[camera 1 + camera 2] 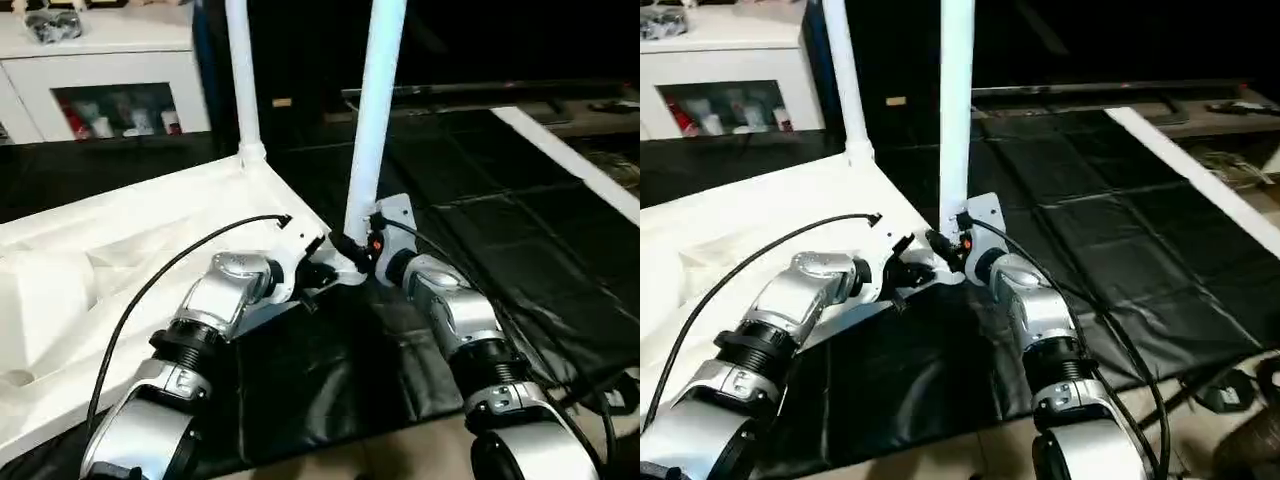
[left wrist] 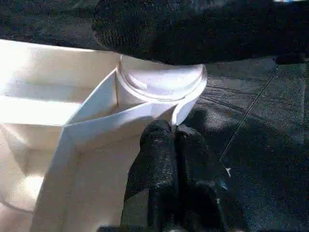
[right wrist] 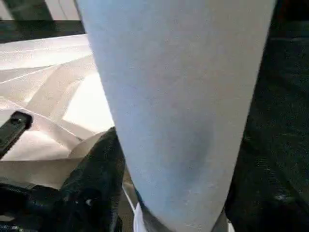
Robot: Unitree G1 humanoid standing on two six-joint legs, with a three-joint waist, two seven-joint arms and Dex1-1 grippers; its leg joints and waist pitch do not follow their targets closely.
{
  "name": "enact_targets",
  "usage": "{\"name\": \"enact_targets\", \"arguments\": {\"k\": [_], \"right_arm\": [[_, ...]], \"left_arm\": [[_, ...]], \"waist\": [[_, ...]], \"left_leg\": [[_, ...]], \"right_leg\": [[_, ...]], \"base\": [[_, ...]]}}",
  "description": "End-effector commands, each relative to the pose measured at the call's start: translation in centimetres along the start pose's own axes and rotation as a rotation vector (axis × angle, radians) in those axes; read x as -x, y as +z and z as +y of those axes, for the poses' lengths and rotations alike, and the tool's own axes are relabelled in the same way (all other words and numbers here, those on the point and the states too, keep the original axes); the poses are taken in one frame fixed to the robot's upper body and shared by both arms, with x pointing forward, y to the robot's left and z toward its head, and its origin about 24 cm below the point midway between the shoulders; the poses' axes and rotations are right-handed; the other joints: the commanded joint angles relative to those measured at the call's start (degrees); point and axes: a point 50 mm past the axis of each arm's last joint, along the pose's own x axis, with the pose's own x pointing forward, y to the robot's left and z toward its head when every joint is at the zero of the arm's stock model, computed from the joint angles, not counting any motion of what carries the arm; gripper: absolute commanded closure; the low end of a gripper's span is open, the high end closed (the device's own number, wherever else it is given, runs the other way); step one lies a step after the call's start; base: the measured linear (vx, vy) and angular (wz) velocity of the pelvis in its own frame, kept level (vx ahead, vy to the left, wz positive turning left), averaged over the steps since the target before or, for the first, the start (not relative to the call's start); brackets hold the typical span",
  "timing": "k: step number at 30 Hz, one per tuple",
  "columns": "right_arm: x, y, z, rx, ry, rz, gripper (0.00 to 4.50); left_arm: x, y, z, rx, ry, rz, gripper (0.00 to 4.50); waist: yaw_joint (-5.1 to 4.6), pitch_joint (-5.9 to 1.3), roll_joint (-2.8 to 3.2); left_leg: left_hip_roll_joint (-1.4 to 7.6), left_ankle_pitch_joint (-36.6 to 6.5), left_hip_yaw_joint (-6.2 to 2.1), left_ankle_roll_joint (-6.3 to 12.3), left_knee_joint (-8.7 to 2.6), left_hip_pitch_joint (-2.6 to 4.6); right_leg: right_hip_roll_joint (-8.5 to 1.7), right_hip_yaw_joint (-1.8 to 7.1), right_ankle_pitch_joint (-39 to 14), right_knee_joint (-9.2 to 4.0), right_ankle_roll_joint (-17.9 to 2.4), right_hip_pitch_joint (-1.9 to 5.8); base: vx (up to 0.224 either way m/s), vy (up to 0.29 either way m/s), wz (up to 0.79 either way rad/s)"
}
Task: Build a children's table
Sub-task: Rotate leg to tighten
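Children's table (image 1: 150, 230) lies upside down on the black mat (image 1: 330, 390), two legs upright. The near leg (image 1: 375, 110) could tilt in its corner socket (image 2: 161, 79) if the right end effector (image 1: 362, 250), clasping its base, lets go; the left end effector (image 1: 318, 268), pressed together, steadies the corner.

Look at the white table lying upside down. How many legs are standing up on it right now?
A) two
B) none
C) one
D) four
A: two white legs rise from the upturned table top, a far leg at the back corner and a near leg at the corner socket where both grippers are.
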Motion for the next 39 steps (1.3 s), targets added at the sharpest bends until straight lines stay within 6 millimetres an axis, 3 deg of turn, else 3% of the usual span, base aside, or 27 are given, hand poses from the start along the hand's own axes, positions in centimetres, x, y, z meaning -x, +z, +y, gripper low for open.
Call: {"name": "enact_targets", "arguments": {"k": [1, 2, 3, 5, 10, 15, 17, 18, 20, 23, 26, 35, 39], "right_arm": [[-1.0, -2.3, 3.8, -0.050, 0.200, 0.077, 1.34], [-0.2, -2.4, 3.2, -0.030, 0.241, 0.069, 1.34], [-0.1, -2.5, 3.2, -0.028, 0.245, 0.068, 1.26], [0.8, -2.6, 2.6, -0.005, 0.283, 0.062, 0.98], [3.8, -2.5, 0.1, 0.055, 0.390, 0.071, 0.65], [5.9, -2.1, -1.2, 0.100, 0.496, 0.108, 0.15], [6.5, -2.1, -1.4, 0.118, 0.537, 0.127, 0.06], [7.0, -2.0, -1.6, 0.134, 0.571, 0.145, 0.06], [7.8, -1.8, -1.9, 0.161, 0.627, 0.175, 0.06], [8.8, -1.3, -2.0, 0.196, 0.731, 0.201, 0.06], [8.9, -0.9, -2.1, 0.209, 0.759, 0.195, 0.06], [8.8, -0.6, -1.6, 0.236, 0.858, 0.195, 0.06], [8.8, -0.4, -1.1, 0.212, 0.923, 0.195, 0.39]], "left_arm": [[-0.8, 1.1, -1.3, -0.064, -0.061, -0.040, 4.50], [-0.3, 0.8, -1.1, -0.084, -0.086, -0.030, 4.50], [-0.3, 0.7, -1.1, -0.085, -0.088, -0.030, 4.50], [0.2, 0.5, -1.0, -0.098, -0.121, -0.023, 4.50], [1.8, -0.9, -0.6, -0.170, -0.225, 0.047, 4.50], [2.8, -1.8, -0.3, -0.219, -0.309, 0.094, 4.50], [3.0, -1.9, -0.3, -0.241, -0.336, 0.102, 4.50], [3.3, -2.0, -0.4, -0.253, -0.362, 0.110, 4.50], [3.6, -2.1, -0.5, -0.283, -0.410, 0.120, 4.50], [3.9, -2.3, -0.7, -0.320, -0.483, 0.141, 4.50], [4.1, -2.4, -0.8, -0.347, -0.529, 0.164, 4.50], [4.5, -2.9, -2.0, -0.456, -0.688, 0.234, 4.50], [4.4, -2.9, -2.3, -0.481, -0.712, 0.245, 4.50]], "waist": [[0.80, -3.46, 0.36], [0.99, -3.38, 0.76], [1.10, -3.36, 0.65], [1.18, -3.40, 1.02], [1.76, -3.23, 0.66], [2.67, -3.15, 0.54], [2.91, -3.16, 0.55], [3.01, -3.22, 0.03], [3.47, -3.32, 0.29], [4.00, -3.39, -0.09], [4.50, -3.37, 0.01], [5.71, -3.40, 0.01], [5.96, -3.30, -0.17]], "left_leg": [[0.60, -5.2, 0.98, 5.23, -3.83, -1.60], [0.67, -5.5, 0.98, 5.22, -3.91, -1.44], [0.79, -6.0, 0.99, 5.34, -3.97, -1.42], [0.90, -6.4, 0.98, 5.13, -4.04, -1.27], [1.08, -8.3, 1.18, 5.33, -4.13, -1.12], [1.20, -8.2, 1.36, 4.67, -4.21, -0.90], [1.30, -8.3, 1.51, 4.54, -4.21, -0.81], [1.36, -7.9, 1.66, 4.55, -4.18, -0.84], [1.43, -6.7, 1.66, 4.75, -4.13, -0.84], [1.48, -5.4, 1.86, 5.28, -4.00, -0.90], [1.64, -5.5, 2.00, 5.45, -3.97, -0.81], [1.77, -6.3, 2.32, 3.60, -4.05, -0.46], [1.65, -6.3, 2.59, 3.87, -3.91, -0.33]], "right_leg": [[-3.63, 3.36, -17.7, -3.20, -9.9, 4.31], [-3.51, 3.37, -16.9, -3.21, -10.0, 4.26], [-3.51, 3.36, -16.8, -3.31, -9.9, 4.30], [-3.45, 3.40, -16.0, -3.14, -10.6, 4.25], [-3.48, 3.60, -16.9, -3.19, -10.9, 4.16], [-3.52, 3.57, -19.5, -3.44, -9.8, 4.03], [-3.46, 3.54, -19.3, -3.44, -9.7, 3.96], [-3.48, 3.61, -19.0, -3.25, -9.7, 3.98], [-3.58, 3.66, -17.7, -3.04, -10.1, 4.02], [-3.47, 3.68, -15.9, -2.68, -10.7, 4.08], [-3.54, 3.68, -16.0, -2.61, -10.8, 3.97], [-3.46, 3.92, -17.0, -2.45, -10.4, 3.69], [-3.27, 4.41, -16.0, -2.16, -11.1, 3.40]], "base": [[0.000, 0.000, 0.00], [0.000, 0.000, 0.00], [0.000, 0.000, 0.00], [0.000, 0.000, 0.00], [0.000, 0.000, 0.00], [0.000, 0.000, 0.00], [0.000, 0.000, 0.00], [0.000, 0.000, 0.00], [0.000, 0.000, 0.00], [0.000, 0.000, 0.00], [0.000, 0.000, 0.00], [0.000, 0.000, 0.00], [0.000, 0.000, 0.00]]}}
